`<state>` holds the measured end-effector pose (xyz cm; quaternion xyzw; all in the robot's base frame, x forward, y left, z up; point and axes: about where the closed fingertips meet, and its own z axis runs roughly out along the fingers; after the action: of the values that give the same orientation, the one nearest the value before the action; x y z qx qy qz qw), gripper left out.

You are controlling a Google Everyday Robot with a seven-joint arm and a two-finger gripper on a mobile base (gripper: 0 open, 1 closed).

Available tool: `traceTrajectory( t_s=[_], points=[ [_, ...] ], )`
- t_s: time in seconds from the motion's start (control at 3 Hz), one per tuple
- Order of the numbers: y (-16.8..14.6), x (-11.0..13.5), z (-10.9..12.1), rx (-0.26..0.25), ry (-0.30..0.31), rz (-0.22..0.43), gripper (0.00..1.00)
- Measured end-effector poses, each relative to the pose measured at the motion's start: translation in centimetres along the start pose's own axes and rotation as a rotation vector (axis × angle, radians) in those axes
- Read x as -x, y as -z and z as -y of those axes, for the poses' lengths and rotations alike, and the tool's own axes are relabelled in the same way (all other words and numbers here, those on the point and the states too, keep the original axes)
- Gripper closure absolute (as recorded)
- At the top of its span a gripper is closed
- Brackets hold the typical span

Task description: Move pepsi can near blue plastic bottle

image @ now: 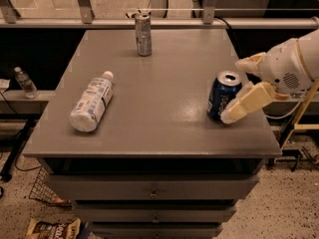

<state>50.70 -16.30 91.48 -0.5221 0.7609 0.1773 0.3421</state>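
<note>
The pepsi can (222,96) is short and dark blue with a silver top, and it stands upright near the right edge of the grey table (164,98). The blue plastic bottle (91,102) is whitish with a white cap and lies on its side on the left part of the table. My gripper (233,90) comes in from the right at can height and is open. One cream finger (249,62) is behind the can and the other finger (245,105) is at the can's front right side, close to or touching it.
A taller silver-grey can (143,34) stands at the table's far middle edge. A tiny clear water bottle (25,82) stands on a ledge off to the left. Drawers (152,190) sit under the tabletop, and a railing runs behind it.
</note>
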Motion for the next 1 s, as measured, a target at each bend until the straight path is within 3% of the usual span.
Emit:
traceTrajectory(
  t_s=[0.33,0.67,1.0],
  points=[
    [-1.0,0.0,0.4,0.022,0.005,0.003,0.00],
    [-2.0,-0.3,0.6,0.044,0.004,0.003,0.13],
    [-2.5,-0.4,0.8,0.055,0.007,0.003,0.36]
  ],
)
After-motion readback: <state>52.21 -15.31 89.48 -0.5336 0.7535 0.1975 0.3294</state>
